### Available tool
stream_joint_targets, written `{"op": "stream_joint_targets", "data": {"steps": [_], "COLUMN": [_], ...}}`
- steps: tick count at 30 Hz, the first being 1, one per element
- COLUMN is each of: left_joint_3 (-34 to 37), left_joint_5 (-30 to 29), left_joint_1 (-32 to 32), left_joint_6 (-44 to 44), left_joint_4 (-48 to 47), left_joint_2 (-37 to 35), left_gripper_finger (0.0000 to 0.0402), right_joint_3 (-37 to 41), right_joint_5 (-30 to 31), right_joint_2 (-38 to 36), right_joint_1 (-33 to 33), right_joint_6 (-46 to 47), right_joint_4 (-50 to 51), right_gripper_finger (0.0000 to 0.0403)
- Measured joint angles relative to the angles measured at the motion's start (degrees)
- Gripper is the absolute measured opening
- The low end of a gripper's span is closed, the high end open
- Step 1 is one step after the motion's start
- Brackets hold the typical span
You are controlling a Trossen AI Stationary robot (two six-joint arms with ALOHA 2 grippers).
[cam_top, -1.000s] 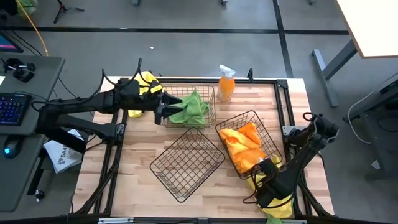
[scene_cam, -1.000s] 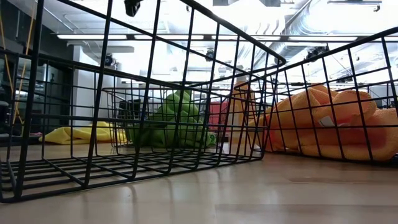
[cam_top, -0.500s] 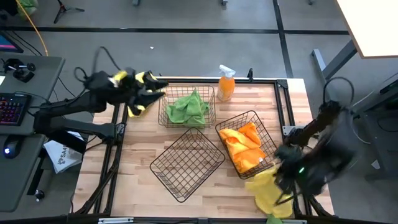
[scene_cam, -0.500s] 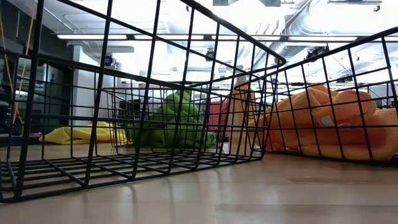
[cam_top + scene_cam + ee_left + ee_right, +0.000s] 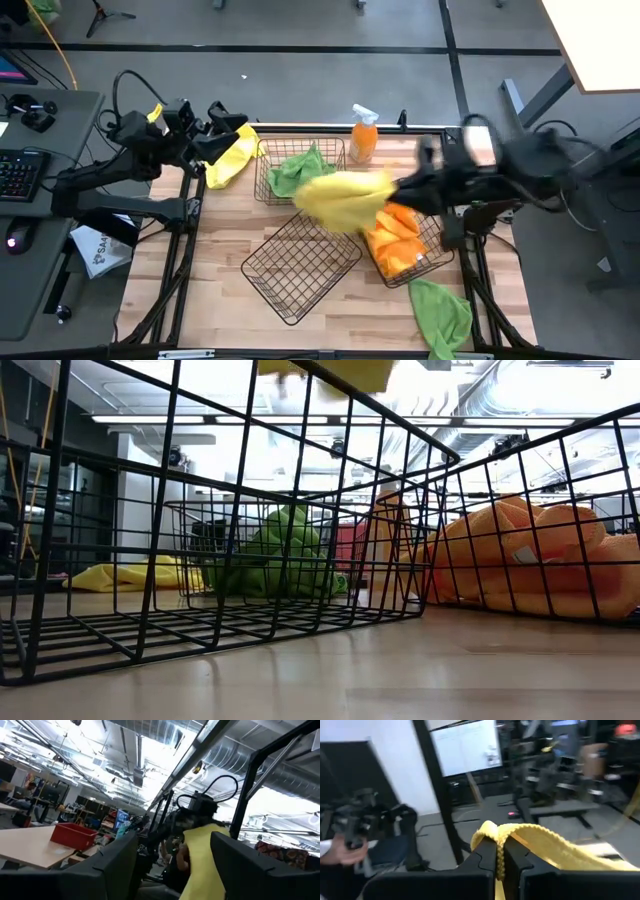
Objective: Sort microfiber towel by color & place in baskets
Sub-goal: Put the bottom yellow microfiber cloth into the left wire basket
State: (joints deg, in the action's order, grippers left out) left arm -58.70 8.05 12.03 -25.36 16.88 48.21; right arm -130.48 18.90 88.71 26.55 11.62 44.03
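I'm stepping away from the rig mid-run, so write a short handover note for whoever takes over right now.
Right tool: shut on a yellow towel, carried in the air above the empty basket.
Left tool: open, raised at the table's far left corner; a second yellow towel lies on the table below it, not held.
Done: green towel in far basket, orange towels in right basket.
Left: drop both yellow towels into the empty basket; a loose green towel at the near right edge belongs with the green one.

An orange spray bottle point(image 5: 363, 134) stands upright at the wooden table's point(image 5: 220, 270) far edge.
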Motion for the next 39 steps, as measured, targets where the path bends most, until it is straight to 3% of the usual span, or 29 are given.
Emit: {"op": "stream_joint_targets", "data": {"steps": [4, 10, 18, 30, 36, 39], "left_joint_3": [0.0, 0.0, 0.0, 0.0, 0.0, 0.0], "left_joint_5": [0.0, -0.04, -0.22, -0.22, -0.24, -0.24], "left_joint_1": [0.0, 0.0, 0.0, 0.0, 0.0, 0.0], "left_joint_6": [0.01, 2.23, 3.46, 5.01, 5.01, 5.03], "left_joint_4": [0.08, 1.2, 1.25, 0.25, -1.31, -1.27], "left_joint_2": [-1.31, -5.27, -8.23, -8.31, -8.24, -8.24], "left_gripper_finger": [0.0241, 0.0241, 0.0241, 0.0241, 0.0241, 0.0241], "right_joint_3": [0.07, 0.11, 0.11, 0.13, 0.11, 0.11], "right_joint_5": [-8.93, -15.63, -16.18, -13.33, -13.94, -19.39], "right_joint_2": [4.42, 10.6, 17.46, 22.61, 24.75, 26.45], "right_joint_1": [-4.07, -6.23, -9.01, -14.82, -14.43, -14.82], "right_joint_6": [0.25, 3.52, 6.35, 5.29, 7.61, 7.38], "right_joint_4": [-1.1, 0.81, 7.46, 8.66, 19.05, 26.29], "right_gripper_finger": [0.0, 0.0, 0.0, 0.0, 0.0006, 0.0037]}}
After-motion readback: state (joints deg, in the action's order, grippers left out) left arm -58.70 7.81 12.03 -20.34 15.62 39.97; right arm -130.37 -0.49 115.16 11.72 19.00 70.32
